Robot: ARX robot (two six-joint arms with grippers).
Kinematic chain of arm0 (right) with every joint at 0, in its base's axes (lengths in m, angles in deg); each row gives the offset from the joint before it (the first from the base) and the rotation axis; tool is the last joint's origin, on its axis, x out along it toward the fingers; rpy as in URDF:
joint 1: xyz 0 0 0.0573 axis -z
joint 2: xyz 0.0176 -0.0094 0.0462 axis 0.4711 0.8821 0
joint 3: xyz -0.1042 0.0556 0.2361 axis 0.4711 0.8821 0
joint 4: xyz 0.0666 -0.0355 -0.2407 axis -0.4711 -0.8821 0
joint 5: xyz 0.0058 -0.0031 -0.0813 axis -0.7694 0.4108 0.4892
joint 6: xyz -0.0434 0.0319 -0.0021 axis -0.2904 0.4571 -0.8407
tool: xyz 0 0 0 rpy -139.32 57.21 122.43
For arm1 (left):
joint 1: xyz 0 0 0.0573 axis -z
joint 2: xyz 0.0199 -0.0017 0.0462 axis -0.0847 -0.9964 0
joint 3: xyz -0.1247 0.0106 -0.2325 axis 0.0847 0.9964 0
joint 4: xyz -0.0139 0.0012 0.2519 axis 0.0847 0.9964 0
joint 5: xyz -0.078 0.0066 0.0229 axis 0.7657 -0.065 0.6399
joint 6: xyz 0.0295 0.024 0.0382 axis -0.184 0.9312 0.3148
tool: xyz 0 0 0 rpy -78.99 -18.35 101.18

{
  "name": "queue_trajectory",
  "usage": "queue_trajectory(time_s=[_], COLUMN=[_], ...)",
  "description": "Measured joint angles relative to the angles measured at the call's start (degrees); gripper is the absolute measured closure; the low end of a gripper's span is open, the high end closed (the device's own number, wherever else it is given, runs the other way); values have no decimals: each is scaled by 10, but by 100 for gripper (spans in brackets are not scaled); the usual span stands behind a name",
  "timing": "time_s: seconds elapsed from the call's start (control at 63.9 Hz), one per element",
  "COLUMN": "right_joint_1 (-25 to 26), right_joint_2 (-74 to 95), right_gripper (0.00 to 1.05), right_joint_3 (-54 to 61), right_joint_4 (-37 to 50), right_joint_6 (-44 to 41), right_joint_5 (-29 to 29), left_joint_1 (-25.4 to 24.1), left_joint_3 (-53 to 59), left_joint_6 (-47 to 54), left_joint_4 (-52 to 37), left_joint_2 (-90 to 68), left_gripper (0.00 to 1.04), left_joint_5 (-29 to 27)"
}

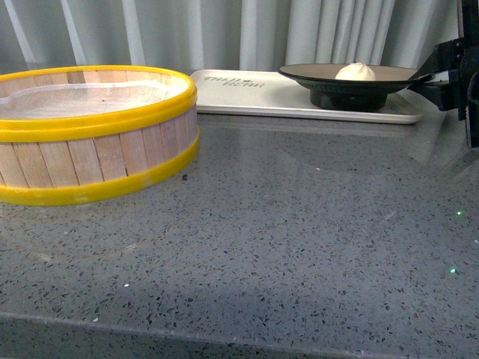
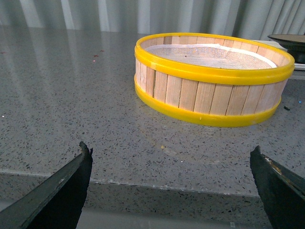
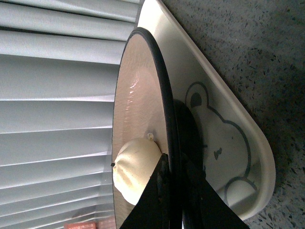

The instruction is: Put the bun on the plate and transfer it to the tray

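The cream-white bun (image 1: 355, 72) sits in the beige plate with a black rim (image 1: 314, 75). The plate stands on the right part of the cream-white tray (image 1: 247, 93) at the back of the counter. My right gripper (image 1: 425, 77) is shut on the plate's right rim. In the right wrist view its fingers (image 3: 155, 193) pinch the black rim (image 3: 164, 100), with the bun (image 3: 133, 169) just inside and the tray's bear drawing (image 3: 224, 143) beneath. My left gripper (image 2: 171, 160) is open and empty above the counter's near edge, well short of the basket.
A yellow-rimmed wooden steamer basket (image 1: 82, 134) stands at the left, also seen in the left wrist view (image 2: 209, 78). Grey speckled counter (image 1: 299, 239) fills the front. A pleated curtain (image 1: 239, 30) hangs right behind the tray.
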State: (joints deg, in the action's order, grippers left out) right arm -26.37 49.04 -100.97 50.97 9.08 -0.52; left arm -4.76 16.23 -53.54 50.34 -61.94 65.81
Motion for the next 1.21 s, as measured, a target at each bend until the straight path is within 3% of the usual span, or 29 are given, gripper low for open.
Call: queue_trajectory(time_s=[0.36,0.72,0.876,1.033,1.205], right_joint_1=[2,14,25,34,65], right_joint_2=[4,0,-50,-133,-252], right_gripper=[101,43,8,9,9], right_joint_3=[-10,-8,39,122,237], right_joint_4=[-17,-15,15,39,16], right_joint_6=[-2,-2,-3,-16,-99], right_joint_5=[-1,-8,-6,1,76], left_joint_1=[0,0,0,0,0], left_joint_3=[0,0,0,0,0], left_joint_6=[0,0,0,0,0], left_joint_4=[0,0,0,0,0], left_joint_2=[0,0,0,0,0], left_gripper=[7,7,7,7,7], left_joint_5=[0,0,0,0,0])
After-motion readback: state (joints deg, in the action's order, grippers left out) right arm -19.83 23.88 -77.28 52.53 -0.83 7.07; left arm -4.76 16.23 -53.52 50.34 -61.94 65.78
